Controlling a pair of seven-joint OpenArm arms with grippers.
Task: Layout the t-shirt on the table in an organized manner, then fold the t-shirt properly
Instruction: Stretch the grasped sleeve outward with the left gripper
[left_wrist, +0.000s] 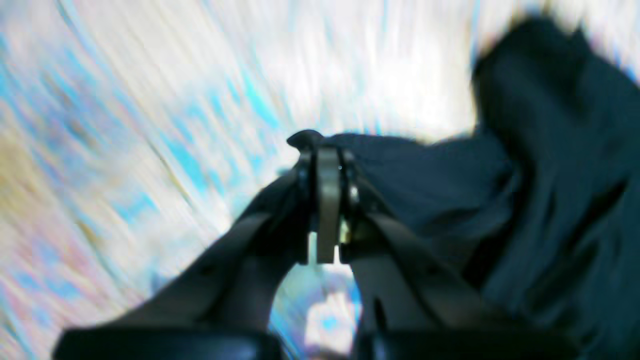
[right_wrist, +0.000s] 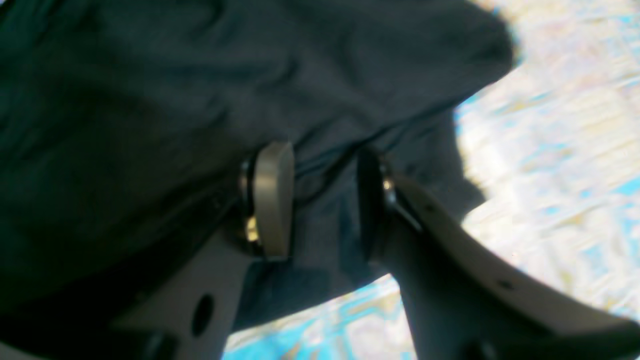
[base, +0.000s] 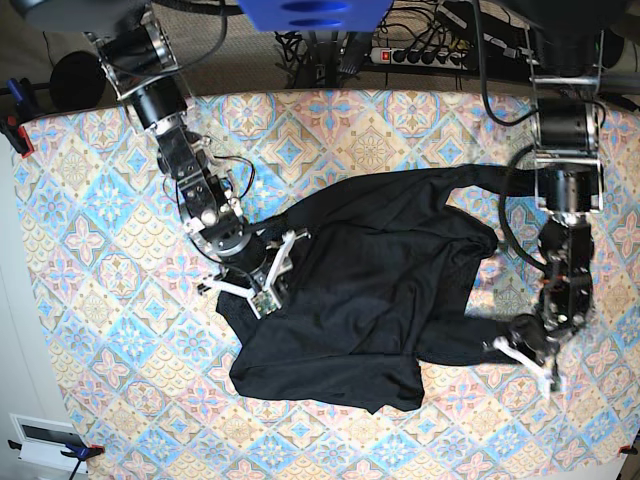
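Left gripper (left_wrist: 327, 165) clamped tight on a thin pinch of the t-shirt (base: 370, 290), which lies crumpled mid-table (base: 100, 250), while the right gripper (right_wrist: 322, 200) stands with its 2 jaws apart astride a fold, so any pull could slip that pinch free.

Beyond the tabletop's far edge, a power strip (base: 432, 55) lies among tangled black cables (base: 420, 25) on brownish floor (base: 30, 45).
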